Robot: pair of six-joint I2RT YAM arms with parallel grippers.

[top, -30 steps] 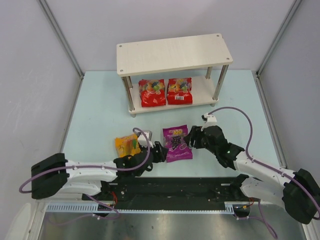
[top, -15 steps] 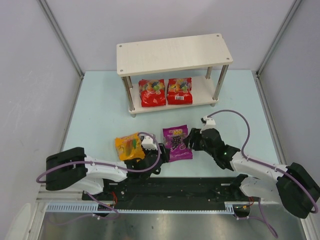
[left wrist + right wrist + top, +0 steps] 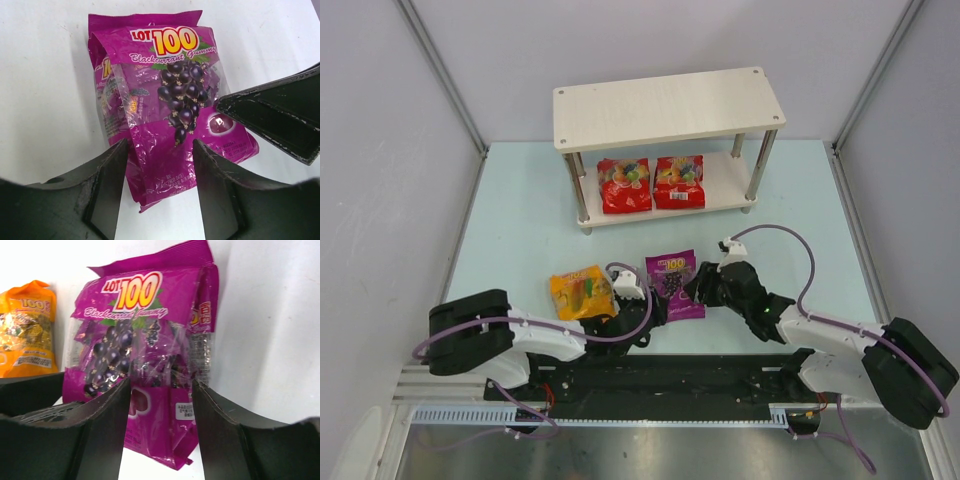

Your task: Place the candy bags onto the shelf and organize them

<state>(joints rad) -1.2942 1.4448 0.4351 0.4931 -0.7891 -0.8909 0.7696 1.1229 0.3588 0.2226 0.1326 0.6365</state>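
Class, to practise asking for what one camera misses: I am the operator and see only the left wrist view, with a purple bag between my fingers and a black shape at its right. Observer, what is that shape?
Observer: It is the right gripper, its jaws apart at the right edge of the purple bag.
Operator: Any other bag loose on the table?
Observer: One, the orange bag, lying left of the purple one, beside the left gripper.
Operator: What is shelved already?
Observer: Two red bags, side by side on the lower board of the shelf.
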